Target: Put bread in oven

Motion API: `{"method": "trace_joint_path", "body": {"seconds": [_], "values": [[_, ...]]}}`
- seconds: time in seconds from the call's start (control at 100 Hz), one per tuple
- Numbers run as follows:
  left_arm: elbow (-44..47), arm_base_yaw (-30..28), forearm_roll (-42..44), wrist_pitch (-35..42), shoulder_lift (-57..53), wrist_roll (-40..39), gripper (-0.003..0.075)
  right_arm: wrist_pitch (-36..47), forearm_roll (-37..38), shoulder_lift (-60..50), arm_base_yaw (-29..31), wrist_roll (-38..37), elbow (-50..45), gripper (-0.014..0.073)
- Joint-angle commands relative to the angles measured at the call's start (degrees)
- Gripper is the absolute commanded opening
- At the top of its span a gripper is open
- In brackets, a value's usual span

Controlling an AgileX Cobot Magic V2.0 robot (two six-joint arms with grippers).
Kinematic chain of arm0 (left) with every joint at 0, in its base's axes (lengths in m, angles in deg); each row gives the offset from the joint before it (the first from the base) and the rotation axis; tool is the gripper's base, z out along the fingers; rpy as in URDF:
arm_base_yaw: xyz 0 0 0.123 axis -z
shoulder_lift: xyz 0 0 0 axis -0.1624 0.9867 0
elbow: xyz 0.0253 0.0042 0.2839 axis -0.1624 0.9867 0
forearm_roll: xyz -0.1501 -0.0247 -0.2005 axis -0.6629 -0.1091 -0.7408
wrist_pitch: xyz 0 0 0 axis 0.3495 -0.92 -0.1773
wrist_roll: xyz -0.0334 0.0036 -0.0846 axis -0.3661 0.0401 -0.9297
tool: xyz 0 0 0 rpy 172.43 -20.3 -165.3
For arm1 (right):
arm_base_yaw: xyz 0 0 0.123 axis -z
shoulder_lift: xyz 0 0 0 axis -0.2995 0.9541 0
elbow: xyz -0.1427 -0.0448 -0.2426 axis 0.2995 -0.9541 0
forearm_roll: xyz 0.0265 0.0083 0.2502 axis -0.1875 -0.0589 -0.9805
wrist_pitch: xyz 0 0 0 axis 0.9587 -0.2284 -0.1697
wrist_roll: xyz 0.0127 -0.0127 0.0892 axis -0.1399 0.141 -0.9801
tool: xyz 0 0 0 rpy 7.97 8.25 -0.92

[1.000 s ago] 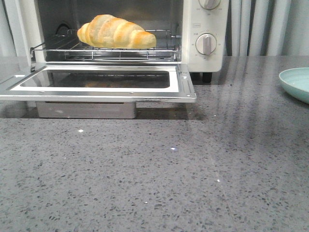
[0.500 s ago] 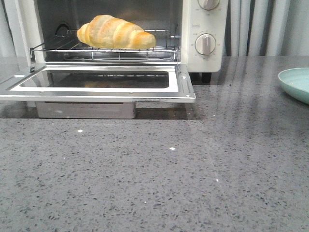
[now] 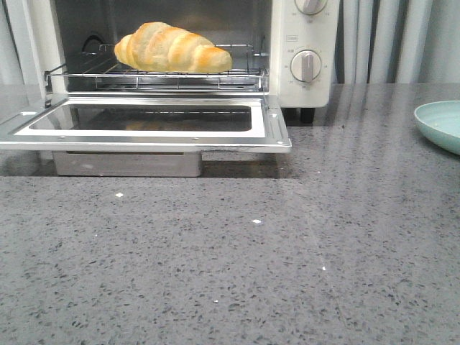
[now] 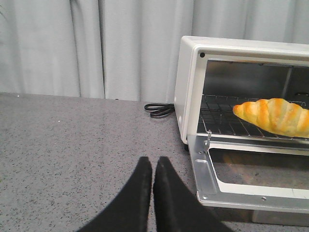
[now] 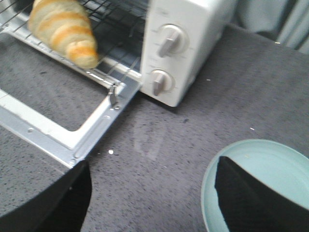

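The bread, a golden-brown croissant-shaped roll, lies on the wire rack inside the cream-white oven. The oven's glass door hangs open, flat over the counter. The bread also shows in the left wrist view and the right wrist view. My left gripper is shut and empty over the counter, left of the oven's open door. My right gripper is open and empty above the counter, to the right of the door corner. Neither gripper shows in the front view.
A pale green plate sits at the counter's right edge; one right finger hangs over it in the right wrist view. A black power cord lies behind the oven's left side. Grey curtains hang behind the counter.
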Motion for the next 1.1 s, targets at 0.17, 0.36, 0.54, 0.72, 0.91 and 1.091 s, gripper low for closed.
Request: {"method": "trace_joint_path", "body": {"seconds": [0.17, 0.36, 0.54, 0.72, 0.91, 1.091], "values": [[-1.4, -0.1, -0.7, 4.0, -1.5, 0.0, -0.0021, 10.7, -3.9, -16.2, 10.5, -0.2, -12.7, 0.0486], [-1.4, -0.1, -0.7, 4.0, -1.5, 0.0, -0.0021, 18.0, -4.7, -26.2, 14.8, -0.2, -23.5, 0.0486], [-1.4, -0.1, -0.7, 4.0, -1.5, 0.0, -0.0021, 28.2, -4.9, -34.4, 17.1, -0.2, -33.0, 0.0236], [-1.4, -0.1, -0.7, 4.0, -1.5, 0.0, -0.0021, 34.9, -4.9, -38.9, 17.9, -0.1, -39.2, -0.0069], [-1.4, -0.1, -0.7, 4.0, -1.5, 0.0, -0.0021, 39.4, -4.8, -40.9, 17.9, 0.5, -42.7, -0.0069], [-1.4, -0.1, -0.7, 4.0, -1.5, 0.0, -0.0021, 47.7, -4.7, -45.8, 20.4, 0.8, -49.1, -0.0069]]}}
